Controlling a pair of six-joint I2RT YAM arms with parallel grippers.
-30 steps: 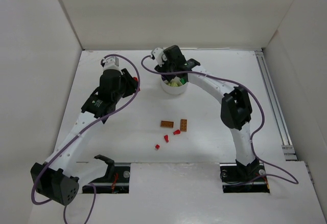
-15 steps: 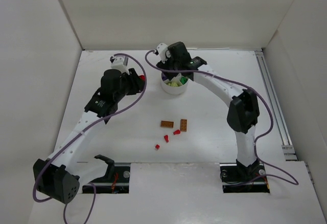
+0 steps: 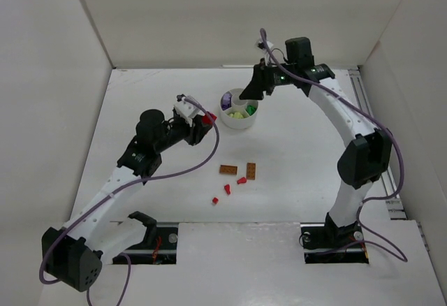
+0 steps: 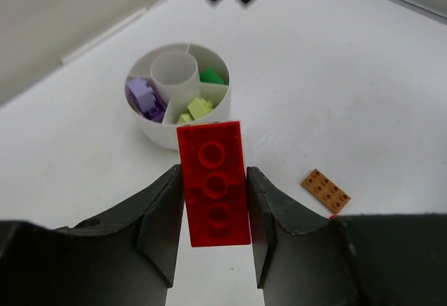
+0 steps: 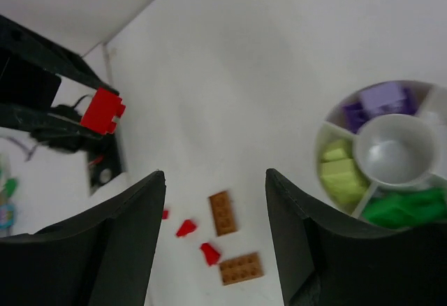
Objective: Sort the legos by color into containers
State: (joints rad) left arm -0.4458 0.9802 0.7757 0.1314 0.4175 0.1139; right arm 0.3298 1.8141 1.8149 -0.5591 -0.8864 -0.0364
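while the left gripper (image 4: 213, 175) is pinching a red brick (image 4: 213, 194) by its long sides, both fingers pressing flat against it, the brick is hanging above the table (image 3: 293, 180) just left of the round white dish (image 3: 237, 125), near its rim but not over it. the dish is holding purple bricks (image 4: 143, 96), lime-yellow bricks (image 4: 198, 107) and green bricks (image 4: 211, 77) in separate wedge sections around the centre well (image 4: 174, 75). the right gripper (image 5: 215, 180) is hovering high off the dish's far right edge, its fingers standing spread apart with nothing between them. two orange-brown plates (image 3: 228, 169) and three small red pieces (image 3: 228, 189) are lying loose in a cluster at mid-table, nearer the arm bases than the dish is. bare white surface is running on every side of this cluster, and a strip of bare table is separating the dish from the back wall (image 3: 230, 19). side walls (image 3: 42, 110) are closing in the table at left and right.
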